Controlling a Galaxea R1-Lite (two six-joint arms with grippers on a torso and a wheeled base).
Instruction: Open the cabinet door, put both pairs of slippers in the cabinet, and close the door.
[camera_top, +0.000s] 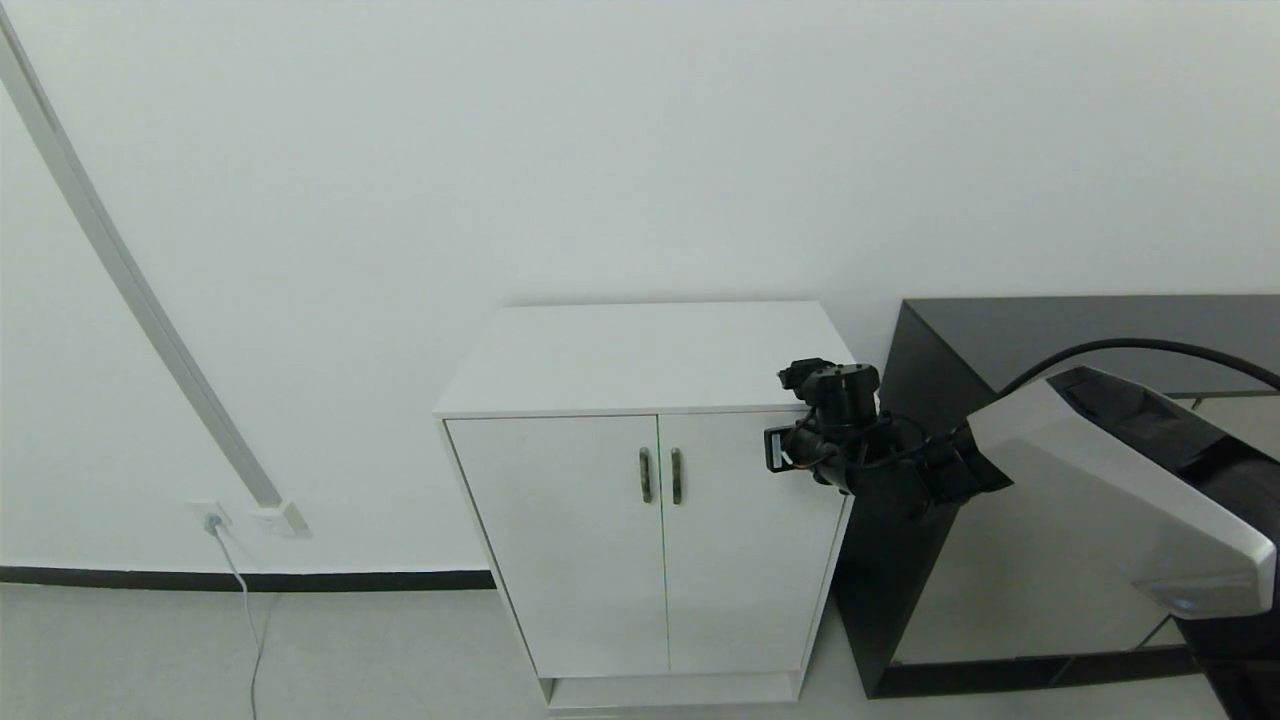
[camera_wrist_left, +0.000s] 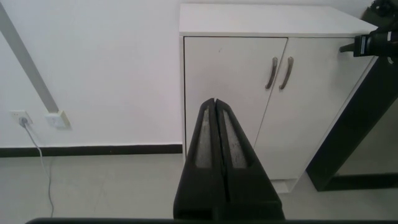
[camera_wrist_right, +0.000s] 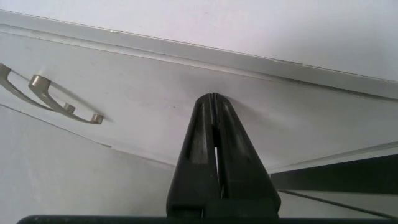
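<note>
The white cabinet (camera_top: 640, 360) stands against the wall with both doors closed. Its two metal handles (camera_top: 661, 476) meet at the middle seam. My right gripper (camera_top: 772, 447) is shut with nothing in it, its tip close to the upper outer part of the right door (camera_top: 745, 560). The right wrist view has the shut gripper (camera_wrist_right: 213, 98) pointing at the door face, the handles (camera_wrist_right: 50, 93) off to one side. My left gripper (camera_wrist_left: 215, 102) is shut and empty, held well back from the cabinet (camera_wrist_left: 236, 81), level with its left door.
A black glossy unit (camera_top: 1000, 330) stands right against the cabinet's right side. A grey conduit (camera_top: 130, 280) runs down the wall to two sockets (camera_top: 250, 518), and a cable (camera_top: 250, 610) trails onto the pale floor on the left.
</note>
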